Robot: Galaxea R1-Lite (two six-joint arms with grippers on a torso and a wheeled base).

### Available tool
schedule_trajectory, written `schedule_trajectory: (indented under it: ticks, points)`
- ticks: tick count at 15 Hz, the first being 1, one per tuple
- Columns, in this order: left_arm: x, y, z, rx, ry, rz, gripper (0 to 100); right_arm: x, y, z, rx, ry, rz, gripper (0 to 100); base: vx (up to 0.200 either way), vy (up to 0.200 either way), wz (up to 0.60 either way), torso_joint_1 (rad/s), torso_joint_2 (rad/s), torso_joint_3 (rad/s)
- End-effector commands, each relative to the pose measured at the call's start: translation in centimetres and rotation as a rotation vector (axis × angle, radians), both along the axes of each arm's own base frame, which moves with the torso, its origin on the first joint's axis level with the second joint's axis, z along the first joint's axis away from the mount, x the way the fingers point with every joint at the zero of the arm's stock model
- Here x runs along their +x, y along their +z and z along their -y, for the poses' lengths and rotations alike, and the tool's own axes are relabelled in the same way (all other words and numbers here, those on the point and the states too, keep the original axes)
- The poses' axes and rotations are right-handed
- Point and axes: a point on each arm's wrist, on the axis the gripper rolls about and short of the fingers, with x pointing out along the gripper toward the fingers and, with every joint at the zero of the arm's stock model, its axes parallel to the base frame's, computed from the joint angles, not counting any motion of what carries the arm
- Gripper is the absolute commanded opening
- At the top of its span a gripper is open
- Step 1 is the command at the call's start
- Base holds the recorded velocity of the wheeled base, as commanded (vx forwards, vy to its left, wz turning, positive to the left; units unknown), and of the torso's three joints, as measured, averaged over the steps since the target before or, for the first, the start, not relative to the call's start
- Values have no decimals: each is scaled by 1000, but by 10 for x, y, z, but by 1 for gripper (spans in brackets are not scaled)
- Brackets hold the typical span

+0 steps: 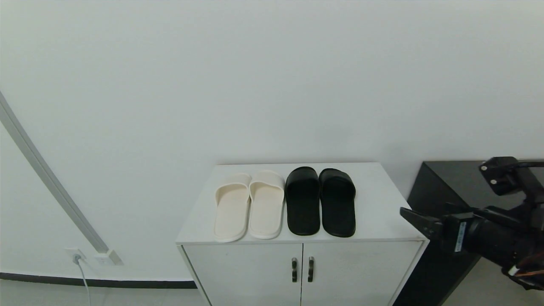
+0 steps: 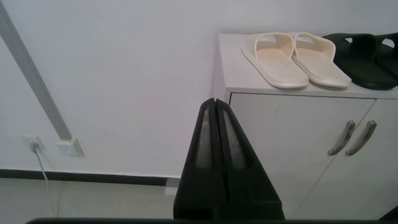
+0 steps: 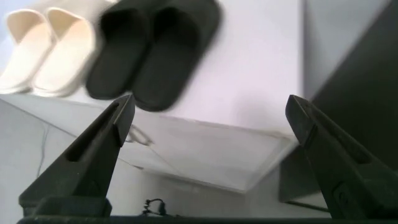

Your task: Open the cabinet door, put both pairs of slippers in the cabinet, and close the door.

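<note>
The right gripper (image 3: 210,102) hangs with its fingers spread wide, holding nothing, just off the right front corner of the cabinet (image 1: 382,204). The left gripper (image 2: 214,107) is pressed closed on itself, empty, off to the cabinet's left. On the cabinet top lie the white slippers (image 1: 248,206) and, just beside them, the black slippers (image 1: 321,202) — toes toward the wall. Both doors (image 1: 246,272) are closed, their handles (image 1: 294,269) side by side.

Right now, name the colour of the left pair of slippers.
Cream; the slippers show best in head view.
</note>
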Motion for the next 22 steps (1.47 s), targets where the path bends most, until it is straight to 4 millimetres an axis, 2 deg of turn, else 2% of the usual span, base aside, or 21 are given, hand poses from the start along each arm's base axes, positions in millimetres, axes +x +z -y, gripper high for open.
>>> schedule_trajectory:
  ticks: [1,4,7,8,10,13,15,18,22]
  points:
    - [0,0,0,0,1,0,0,20,-9,-40,-12,13,-48,100,0,0,0,0,0,0]
    - [0,0,0,0,1,0,0,38,-14,-84,-28,-12,-47,100,0,0,0,0,0,0]
    - [0,0,0,0,1,0,0,63,-27,-114,-42,-71,-52,100,0,0,0,0,0,0]
    - [0,0,0,0,1,0,0,74,-36,-128,-43,-110,-53,100,0,0,0,0,0,0]
    - [0,0,0,0,1,-1,0,88,-50,-142,-52,-162,-36,100,0,0,0,0,0,0]
    - [0,0,0,0,0,-1,0,104,-63,-157,-48,-200,-10,100,0,0,0,0,0,0]
    - [0,0,0,0,0,0,0,108,-65,-162,-44,-200,-6,100,0,0,0,0,0,0]
    - [0,0,0,0,0,0,0,134,-85,-181,-51,-212,-7,100,0,0,0,0,0,0]
    - [0,0,0,0,0,0,0,173,-98,-188,-62,-252,21,100,0,0,0,0,0,0]
